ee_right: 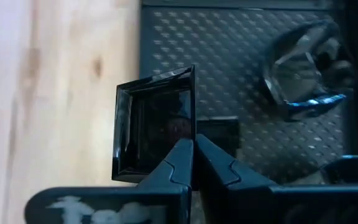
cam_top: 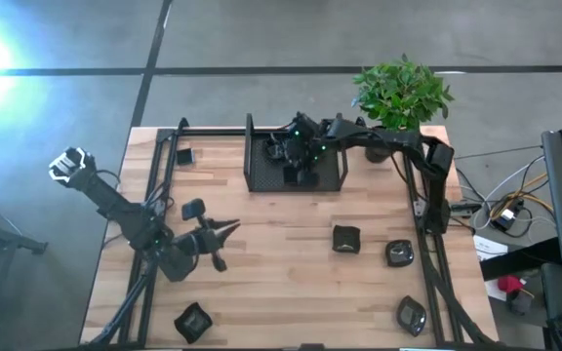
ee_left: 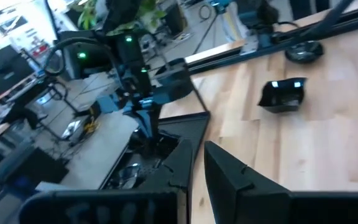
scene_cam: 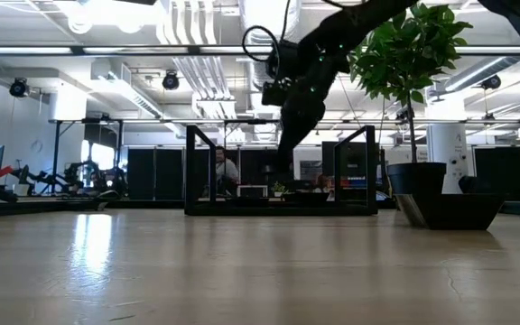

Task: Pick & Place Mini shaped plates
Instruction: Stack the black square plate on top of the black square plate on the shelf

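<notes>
Right wrist view, right pincer [ee_right: 194,163] clamping square plate [ee_right: 156,124], above mesh tray [ee_right: 247,68]

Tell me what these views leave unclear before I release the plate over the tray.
- Black mesh tray, high view: the right gripper and arm cover its contents; plate count unclear.
- Square glossy black plate, right wrist view: fingers hide its near rim; contact with the tray floor unclear.
- Low view: most loose plates on the table out of view.

Dark jointed arms [cam_top: 125,210], green indicator lights
</notes>
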Tool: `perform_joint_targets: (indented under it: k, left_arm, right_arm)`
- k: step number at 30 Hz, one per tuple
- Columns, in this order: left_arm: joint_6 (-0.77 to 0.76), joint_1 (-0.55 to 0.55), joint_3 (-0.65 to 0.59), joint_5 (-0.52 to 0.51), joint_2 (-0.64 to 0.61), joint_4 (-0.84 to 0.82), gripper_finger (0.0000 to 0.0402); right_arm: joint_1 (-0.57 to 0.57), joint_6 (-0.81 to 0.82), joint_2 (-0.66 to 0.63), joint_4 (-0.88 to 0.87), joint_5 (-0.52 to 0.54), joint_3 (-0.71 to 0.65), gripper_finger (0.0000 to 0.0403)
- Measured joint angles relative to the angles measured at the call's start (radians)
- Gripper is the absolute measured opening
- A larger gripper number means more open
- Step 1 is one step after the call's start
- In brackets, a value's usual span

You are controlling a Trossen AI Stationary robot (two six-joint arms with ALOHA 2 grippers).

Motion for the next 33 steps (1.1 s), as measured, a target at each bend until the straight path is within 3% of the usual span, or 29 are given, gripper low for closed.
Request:
perform_joint_targets:
  k: [16,33]
  left_arm:
    - [0.011,0.07,0.0,0.003,0.0,-0.004,0.0037]
    - [0.039,0.072,0.002,0.001,0.0,-0.005,0.0037]
  right_arm:
    - [-0.118,-0.101,0.074,0.057,-0.058,-0.016,0.0008]
    - [-0.121,-0.156,0.073,0.131,-0.08,-0.087,0.0008]
